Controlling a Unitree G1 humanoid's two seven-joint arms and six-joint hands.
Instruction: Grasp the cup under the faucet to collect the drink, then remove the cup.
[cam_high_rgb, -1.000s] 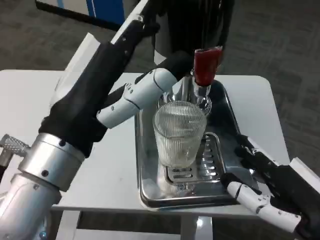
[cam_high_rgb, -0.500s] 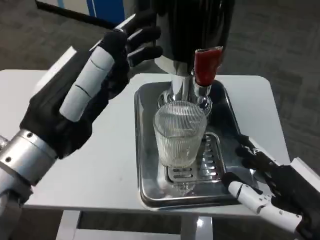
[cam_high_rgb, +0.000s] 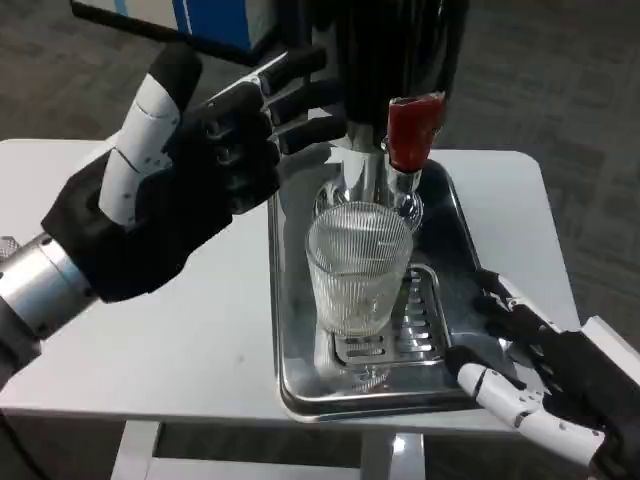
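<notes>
Centrally, ribbed glass cup (cam_high_rgb: 360, 265) upright on metal drip tray (cam_high_rgb: 300, 375), directly under red-handled faucet (cam_high_rgb: 412, 135). Left hand (cam_high_rgb: 175, 190) raised left of dispenser, fingers spread, holding nothing. Right hand (cam_high_rgb: 535, 385) low beside tray's right edge, fingers apart, empty

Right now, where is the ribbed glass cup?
In the head view, the ribbed glass cup stands centre frame on the metal drip tray, under the red-handled faucet, untouched by either hand.
</notes>
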